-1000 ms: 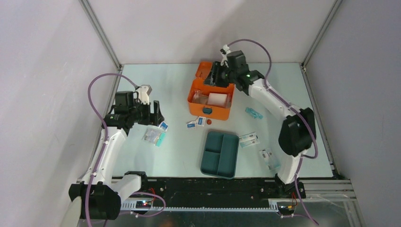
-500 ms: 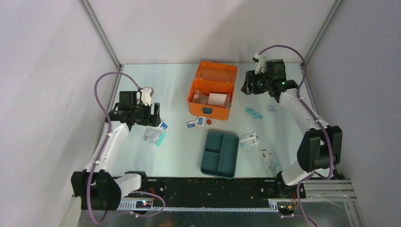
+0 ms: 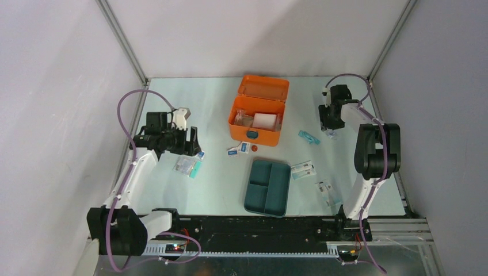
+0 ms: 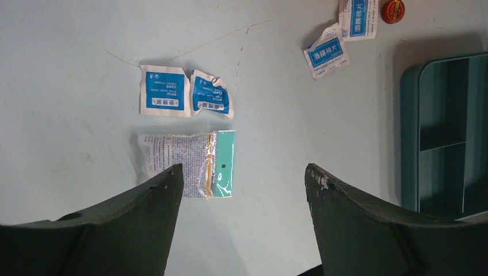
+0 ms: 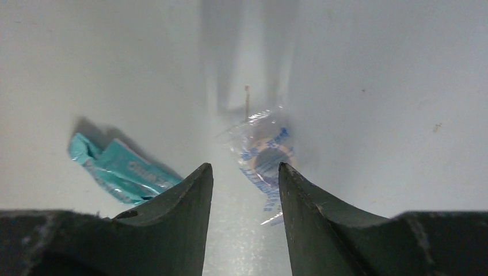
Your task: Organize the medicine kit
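Since a second ago the right hand has swung away from the medicine kit to the far right of the worktop, where it now hangs low over a clear packet, its fingers a little apart and holding nothing. A crumpled teal packet lies just to that packet's left. The left hand has edged slightly toward the middle; its fingers stand wide apart and empty above a clear and teal sachet, with two blue and white sachets beyond it.

The kit sits at the far middle of the worktop, lid thrown back, some white contents inside. It looks like stiff, smooth plastic, probably light but bulky, so a wall edge or the dark front latch seems the safest hold. The packets appear thin, soft and slippery, best pinched at an edge.

A dark teal tray lies near the front. The worktop is pale, smooth and faintly scuffed, enclosed by plain grey walls.
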Available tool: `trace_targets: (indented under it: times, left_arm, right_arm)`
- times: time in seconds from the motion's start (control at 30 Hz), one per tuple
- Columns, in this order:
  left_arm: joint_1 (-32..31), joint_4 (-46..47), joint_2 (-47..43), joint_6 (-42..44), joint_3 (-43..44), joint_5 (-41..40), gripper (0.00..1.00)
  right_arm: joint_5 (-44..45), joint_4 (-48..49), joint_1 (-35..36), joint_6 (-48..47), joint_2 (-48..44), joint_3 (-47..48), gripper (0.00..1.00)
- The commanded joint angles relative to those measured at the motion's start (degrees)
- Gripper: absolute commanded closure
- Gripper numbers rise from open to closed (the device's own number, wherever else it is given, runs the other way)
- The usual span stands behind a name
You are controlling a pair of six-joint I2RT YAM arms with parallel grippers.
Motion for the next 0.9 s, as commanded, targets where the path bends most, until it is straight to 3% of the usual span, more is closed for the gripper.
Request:
trace_targets:
  times: [0.0, 0.33, 0.5, 0.67, 0.87]
  left_arm:
    - [-0.06, 0.90, -1.71, 0.25, -0.39, 1.82, 0.18]
    - [-0.05, 0.88, -1.74, 0.01, -0.45, 2.62, 0.19]
    - [-0.06, 0.85, -2.10, 0.09, -0.97, 2.88, 0.19]
    - [-0.06, 0.89, -1.89, 0.21, -0.80, 2.97, 0.19]
    - [-0.06, 0.83, -0.88, 0.10, -0.27, 3.75, 0.19]
  right_arm:
    - [3.12, -0.70, -1.02, -2.24, 0.33, 1.69, 0.50]
    - [-0.28, -2.95, -4.13, -2.10, -1.29, -0.51, 0.51]
    - [-4.86, -4.42, -4.24, -0.90, -7.76, -3.42, 0.44]
    - [-13.32, -12.41, -3.12, -3.43, -14.99, -7.80, 0.40]
    - [-12.58, -20.08, 1.85, -8.62, -21.20, -17.00, 0.41]
